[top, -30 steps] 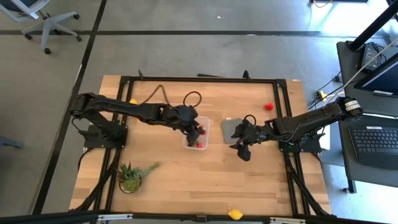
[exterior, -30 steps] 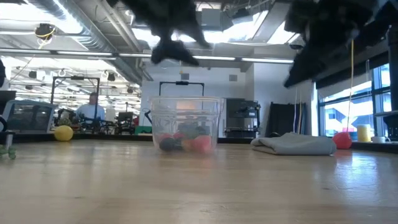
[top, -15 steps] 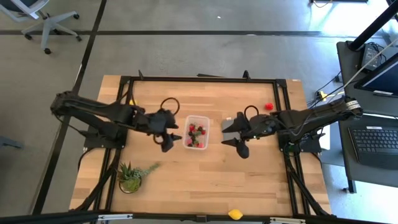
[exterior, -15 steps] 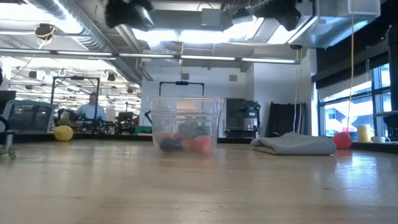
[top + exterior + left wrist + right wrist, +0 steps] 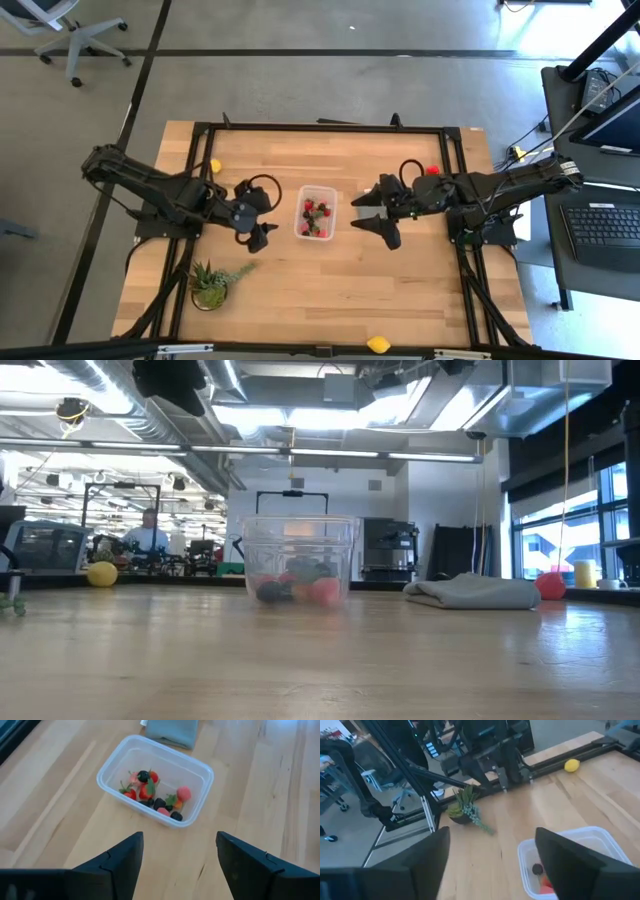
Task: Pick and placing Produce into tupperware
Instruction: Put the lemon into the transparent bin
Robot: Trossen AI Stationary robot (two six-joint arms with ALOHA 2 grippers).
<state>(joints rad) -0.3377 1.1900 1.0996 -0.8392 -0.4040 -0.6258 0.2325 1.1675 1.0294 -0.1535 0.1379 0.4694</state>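
Note:
The clear tupperware (image 5: 316,211) stands mid-table and holds several red and dark produce pieces (image 5: 152,795). Loose produce lies on the wood: a red piece (image 5: 432,170) at the far right, a yellow one (image 5: 214,165) at the far left, and another yellow one (image 5: 378,344) at the near edge. My left gripper (image 5: 266,220) hangs open to the left of the tub, above the table, with nothing between its fingers (image 5: 117,865). My right gripper (image 5: 372,216) hangs open to the right of the tub, also holding nothing.
A green spiky potted plant (image 5: 210,285) stands near the front left. A folded grey cloth (image 5: 475,592) lies right of the tub, mostly under my right arm in the high view. Black frame rails run along the table edges. A person sits in the room beyond.
My left gripper has drawn back from above the tub toward the table's left edge and risen a little. My right gripper has lifted well up from beside the grey cloth and tipped closer to level. The tub and its pieces have stayed put.

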